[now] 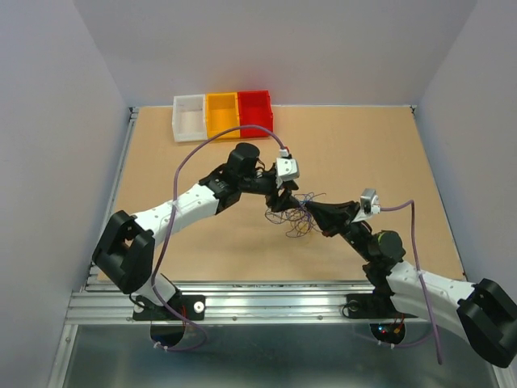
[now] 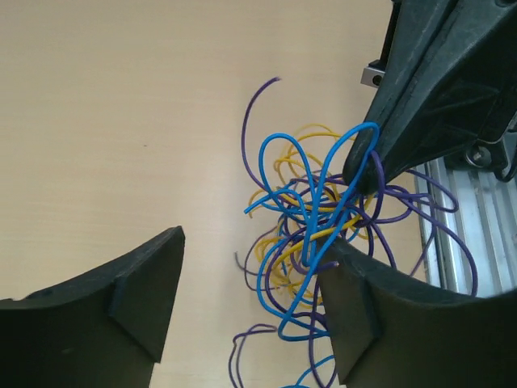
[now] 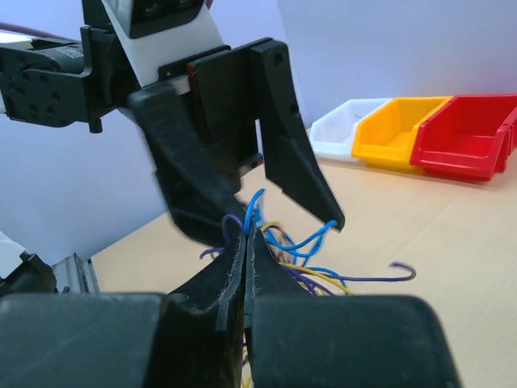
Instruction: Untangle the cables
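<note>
the cables point(image 2: 311, 234) hang as one loose knot of blue, yellow and purple strands near the middle of the table point(image 1: 363, 153), a little toward its near edge, between the two arms. the tangle hangs well clear of the tabletop, and a blue loop rises out of it to the tip of the right gripper point(image 3: 245, 242). that gripper reaches in from the right, its fingers pressed flat together and pinching the blue strand, perhaps a purple one too. the left gripper point(image 2: 250, 242) reaches toward the knot from the left, its fingers spread wide with nothing clamped between them and one finger just beside the heap. by the look of it, the right arm anchors one strand so that the left can straddle the mass and take another to draw apart. a white bin point(image 1: 189, 117), an orange bin point(image 1: 222, 115) and a red bin point(image 1: 254, 113) stand in a row at the far edge, well apart from the knot.
</note>
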You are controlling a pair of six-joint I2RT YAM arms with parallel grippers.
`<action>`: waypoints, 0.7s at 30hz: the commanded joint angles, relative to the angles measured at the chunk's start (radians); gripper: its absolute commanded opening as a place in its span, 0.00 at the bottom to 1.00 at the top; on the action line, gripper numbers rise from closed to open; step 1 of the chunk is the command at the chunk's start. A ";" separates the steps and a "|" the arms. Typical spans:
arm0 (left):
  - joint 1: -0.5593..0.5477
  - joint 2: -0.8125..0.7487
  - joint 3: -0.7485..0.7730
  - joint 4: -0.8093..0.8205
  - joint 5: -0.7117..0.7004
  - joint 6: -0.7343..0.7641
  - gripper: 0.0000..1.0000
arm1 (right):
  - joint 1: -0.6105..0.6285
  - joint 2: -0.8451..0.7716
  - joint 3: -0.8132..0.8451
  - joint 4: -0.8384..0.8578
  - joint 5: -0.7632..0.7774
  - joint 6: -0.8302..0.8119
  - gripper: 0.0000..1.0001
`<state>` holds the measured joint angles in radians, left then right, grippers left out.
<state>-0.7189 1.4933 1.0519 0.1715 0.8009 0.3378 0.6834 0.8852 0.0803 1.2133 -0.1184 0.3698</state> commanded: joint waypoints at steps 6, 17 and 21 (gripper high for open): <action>-0.025 0.045 0.100 -0.038 -0.063 0.032 0.05 | 0.008 -0.045 -0.034 0.014 0.036 -0.017 0.18; -0.022 -0.056 0.080 -0.029 -0.049 -0.014 0.00 | 0.010 0.155 0.045 -0.026 -0.069 -0.161 0.72; -0.020 -0.079 0.076 -0.026 -0.043 -0.026 0.00 | 0.008 0.225 0.081 -0.028 -0.078 -0.167 0.52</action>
<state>-0.7425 1.4902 1.1027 0.1078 0.7395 0.3344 0.6834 1.0626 0.0856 1.1530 -0.1650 0.2432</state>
